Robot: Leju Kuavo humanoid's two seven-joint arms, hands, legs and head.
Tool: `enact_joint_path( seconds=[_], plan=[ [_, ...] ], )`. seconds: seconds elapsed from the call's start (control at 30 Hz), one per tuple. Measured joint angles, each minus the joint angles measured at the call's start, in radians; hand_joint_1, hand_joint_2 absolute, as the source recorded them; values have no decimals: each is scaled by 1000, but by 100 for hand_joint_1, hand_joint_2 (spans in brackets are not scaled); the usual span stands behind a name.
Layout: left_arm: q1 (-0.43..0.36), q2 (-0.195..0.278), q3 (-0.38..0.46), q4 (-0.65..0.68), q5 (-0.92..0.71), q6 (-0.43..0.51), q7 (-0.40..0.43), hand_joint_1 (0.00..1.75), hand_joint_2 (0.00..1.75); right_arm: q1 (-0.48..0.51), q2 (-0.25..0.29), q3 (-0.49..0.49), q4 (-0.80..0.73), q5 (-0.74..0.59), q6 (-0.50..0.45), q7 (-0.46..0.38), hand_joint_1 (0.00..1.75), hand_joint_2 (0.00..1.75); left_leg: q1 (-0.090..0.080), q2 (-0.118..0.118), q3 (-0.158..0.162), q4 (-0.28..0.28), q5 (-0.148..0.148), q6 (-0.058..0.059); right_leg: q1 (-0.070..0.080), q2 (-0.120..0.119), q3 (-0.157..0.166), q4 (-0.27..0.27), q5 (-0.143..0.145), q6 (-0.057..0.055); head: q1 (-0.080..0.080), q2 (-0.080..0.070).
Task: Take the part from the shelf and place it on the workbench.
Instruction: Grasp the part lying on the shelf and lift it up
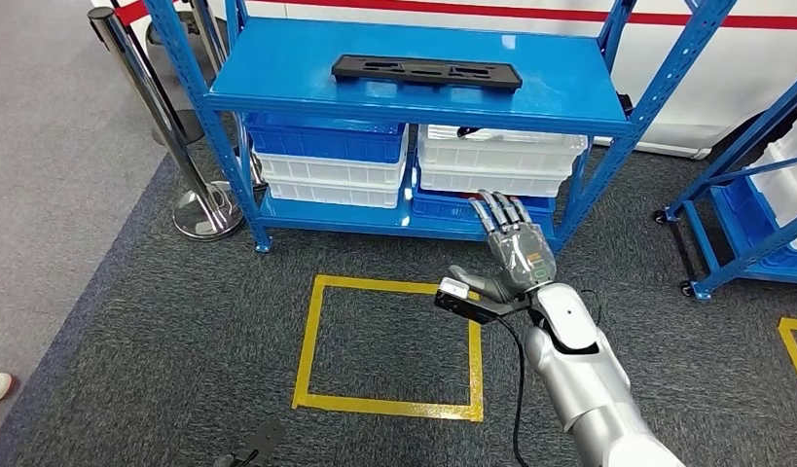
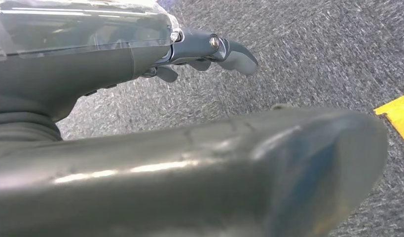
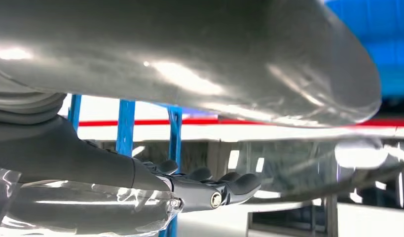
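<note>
Item 1, the part (image 1: 426,71): a flat, black, elongated piece with cut-outs. I see it lying across the top level of the blue shelf (image 1: 277,68), near the middle of the board, untouched and well apart from either hand.

Item 2, right hand (image 1: 512,245): I have it raised in front of the shelf, palm side down, fingers (image 1: 499,212) extended and apart, pointing forward and slightly upward. It holds nothing. In the right wrist view the same hand (image 3: 190,190) shows fingers stretched out with nothing between them, blue uprights and a red stripe behind.

Item 3, left hand (image 2: 140,54): in its wrist view I see it over dark grey carpet (image 2: 313,44), fingers held loosely apart, nothing in its grasp. A corner of yellow tape (image 2: 397,118) lies near it.

Item 4, stacked bins on the lower level: blue and white crates (image 1: 326,161) on the left, white crates (image 1: 496,161) on the right, side by side.

Item 5, floor: a square of yellow tape (image 1: 389,336) marked on the carpet in front of the shelf. A chrome stanchion (image 1: 204,209) stands just beside the shelf's left leg. A second blue rack (image 1: 754,209) on castors stands off to the right.
</note>
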Motion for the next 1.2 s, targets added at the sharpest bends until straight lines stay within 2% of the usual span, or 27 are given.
enact_joint_path(
  seconds=[0.03, 0.07, 0.1, 0.13, 0.17, 0.2, 0.23, 0.3, 0.37, 0.4, 0.47, 0.53, 0.57, 0.6, 0.63, 0.67, 0.73, 0.77, 0.9, 0.93, 0.97, 1.03, 1.07, 1.1, 1.13, 1.2],
  plan=[
    [0, 0, 4, 1, 1, 0, 0, 0, 0, 0, -15, 19, -17, -20, 0, 5, 0, 0, -1, 0, 0, 0, 0, 1, 0, 0, -30, 58, -18, 1, 0, 0],
    [1, 0, 8, 2, 3, 1, 0, 0, 0, 0, -30, 38, -32, -40, 0, 9, 0, 0, -2, -1, 1, 0, -1, 2, 0, 0, -47, 84, -17, 1, 0, 0],
    [1, 0, 12, 3, 5, 1, 0, 0, 0, 0, -44, 57, -47, -61, 0, 13, 0, 0, -4, -2, 2, 0, -2, 3, 1, 0, -42, 68, 5, -3, 0, 0],
    [2, 0, 14, 4, 7, 1, 0, 0, 0, -1, -57, 74, -61, -83, 0, 15, 0, 0, -6, -4, 5, 0, -2, 3, 3, 0, -19, 14, 42, -9, 0, 0],
    [2, 0, 16, 4, 9, 1, -1, 0, 0, -3, -69, 89, -74, -103, 0, 17, 0, 0, -7, -5, 7, 0, -3, 3, 6, 1, 15, -62, 82, -18, 0, 0],
    [1, -1, 18, 5, 10, 1, -3, 0, 0, -5, -79, 102, -85, -121, 0, 18, 0, 0, -11, -6, 8, 0, -4, 2, 9, 0, 48, -130, 109, -26, 0, 0],
    [1, -2, 19, 6, 11, 1, -4, 0, 0, -7, -86, 113, -92, -133, 0, 18, 0, 0, -12, -6, 8, 0, -5, 0, 13, 0, 70, -178, 124, -33, 0, 0],
    [1, -3, 22, 7, 11, 1, -7, 0, 0, -8, -96, 132, -101, -145, 0, 18, 0, 0, -13, -5, 7, -2, -5, -7, 17, 0, 83, -206, 125, -37, 0, 0],
    [1, -3, 23, 8, 11, 1, -8, 0, 0, -7, -101, 147, -109, -147, 0, 18, 0, 0, -14, -3, 8, -2, -9, -17, 12, 0, 87, -219, 130, -41, 0, 0],
    [1, -3, 23, 8, 11, 1, -8, 0, 0, -8, -103, 152, -113, -148, 0, 18, 0, 0, -15, -3, 3, 13, -21, -22, 8, -1, 92, -227, 134, -45, 0, 0],
    [1, -2, 24, 9, 10, 1, -8, 0, 0, -9, -104, 159, -118, -150, 0, 18, 0, 0, -13, -1, -36, 101, -71, -29, 3, -3, 99, -238, 137, -50, 0, 0],
    [1, -2, 24, 9, 10, 1, -9, 0, 0, -7, -106, 165, -119, -163, -2, 19, 0, 0, -8, -1, -102, 233, -123, -37, 2, -4, 100, -237, 136, -52, 0, 0],
    [2, -2, 24, 9, 10, 2, -10, 0, 0, -5, -107, 169, -119, -178, -4, 19, 0, 0, -5, 0, -123, 271, -128, -40, 2, -4, 100, -235, 134, -52, 0, 0],
    [3, -1, 24, 9, 10, 2, -11, 0, 0, -4, -109, 171, -119, -199, -5, 17, 0, 0, -3, 0, -126, 269, -112, -43, 2, -3, 102, -233, 131, -50, 0, 0],
    [3, 0, 24, 9, 10, 2, -12, 0, 0, -4, -111, 172, -120, -223, -5, 15, 0, 0, -1, 0, -107, 225, -78, -44, 1, -2, 104, -230, 127, -48, 0, 0],
    [3, 1, 24, 9, 9, 2, -14, 0, 0, -4, -113, 172, -122, -247, -6, 12, 0, 0, 2, 2, -76, 154, -38, -46, 0, -2, 107, -225, 122, -44, 0, 0],
    [2, 2, 24, 9, 7, 1, -16, 0, 0, -7, -119, 172, -129, -278, -6, 7, 0, 0, 2, 4, -19, 38, 3, -42, 2, 0, 107, -215, 112, -33, 0, 0],
    [1, 3, 24, 10, 5, 1, -17, 0, 0, -8, -123, 172, -133, -284, -6, 6, 0, 0, 1, 4, -8, 13, 5, -37, 5, 0, 105, -211, 109, -29, 0, 0],
    [3, 4, 26, 12, 3, 0, -12, 0, 0, -9, -134, 173, -152, -288, -6, 1, 0, 0, -1, 1, -5, 4, -2, -9, 2, -1, 97, -194, 96, -10, 1, 0],
    [2, 4, 27, 12, 4, 0, -10, 0, 0, -10, -135, 174, -156, -287, -6, 1, 0, 0, 0, 1, -2, 2, -2, -3, 0, -1, 82, -163, 79, -5, 1, 0],
    [2, 4, 27, 12, 6, 0, -10, 0, 0, -11, -136, 175, -159, -285, -6, 2, 0, 0, 0, 1, 0, 2, -4, 2, -1, -1, 53, -108, 53, 0, 1, 0],
    [2, 4, 28, 13, 8, 1, -9, 0, 0, -9, -137, 180, -161, -282, -3, 5, 0, 0, -1, 1, 3, 2, -10, 8, -2, -1, -28, 32, 1, 5, 1, 0],
    [2, 4, 28, 13, 9, 1, -9, 0, 0, -7, -137, 182, -161, -281, -2, 7, 0, 0, -2, 0, 6, 2, -13, 9, -3, -1, -59, 79, -6, 6, 1, 0],
    [3, 4, 29, 13, 9, 2, -9, 0, 0, -5, -137, 184, -161, -280, 0, 8, 0, 0, -2, -2, 11, 2, -17, 9, -3, -1, -72, 86, 11, 4, 1, 0],
    [3, 4, 29, 13, 10, 2, -9, 0, 0, -5, -137, 184, -161, -279, 1, 9, 0, 0, -4, -4, 19, 2, -22, 9, -2, -1, -63, 54, 47, 0, 1, 0],
    [3, 2, 30, 14, 10, 2, -9, 0, 0, -7, -137, 185, -161, -279, 1, 9, 0, 0, -5, -7, 37, 1, -34, 6, 4, 0, -4, -87, 135, -15, 1, 0]
  ],
)
